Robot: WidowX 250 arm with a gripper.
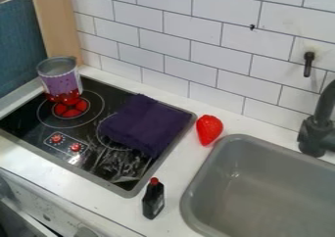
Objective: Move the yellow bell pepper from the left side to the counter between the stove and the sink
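ok so whether the gripper is open, closed or gripping something can't be told here. 4 loose things can be spotted around the toy kitchen, though. A can [60,79] with a purple-and-red label is stood upright at the back left of the black cooktop [39,122], right by a burner marking [70,108] done in red. A dark purple cloth [145,124] is spread kinda crumpled over the right part of the cooktop, and part of the burner ring there is covered by it. 2 red knob markings [66,143] can be made out near the cooktop's front left edge. A red strawberry-shaped piece [209,129] is set on the white counter [171,178], between the cooktop and the grey sink [262,194], with its narrow end pointed toward the front. A small dark bottle [154,202] with a red cap is placed on the same strip of counter, way closer to the front, just beside the cooktop's near corner. The sink is fitted into the counter on the right, with a black faucet [318,133] mounted behind it. The back is lined with white tiles [209,40], and 1 black hook [309,63] is fixed up there above the faucet's side.
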